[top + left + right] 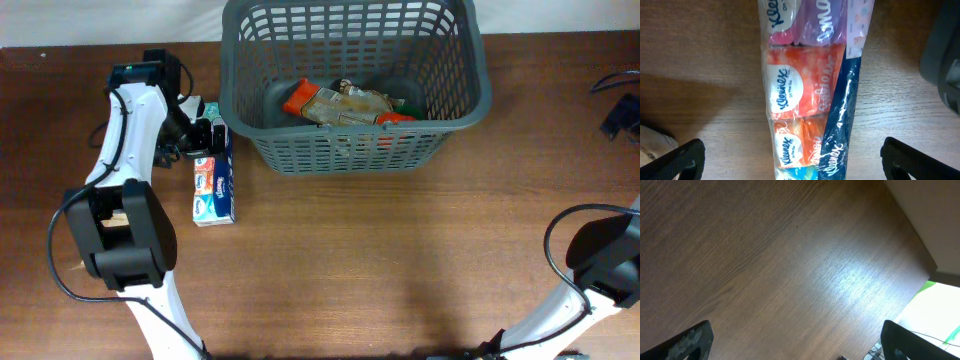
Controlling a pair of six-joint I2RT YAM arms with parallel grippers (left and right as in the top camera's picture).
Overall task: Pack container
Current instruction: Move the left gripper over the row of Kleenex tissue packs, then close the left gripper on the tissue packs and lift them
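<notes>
Both open, the left end effector (801,162) hovered over the tissue pack (805,100), seemingly light, squashy and slick, best pinched across its width, nine o'clock of the container (355,150) at twelve on the bench (400,260), the right end effector (800,342) over bare wood.

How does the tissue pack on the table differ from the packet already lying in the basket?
The tissue pack lies on the table, left of the basket; the packet lies inside it. The tissue pack is long and straight, showing blue, orange and pink; the packet is crumpled, orange-red and brownish. Both are plastic-wrapped.
</notes>
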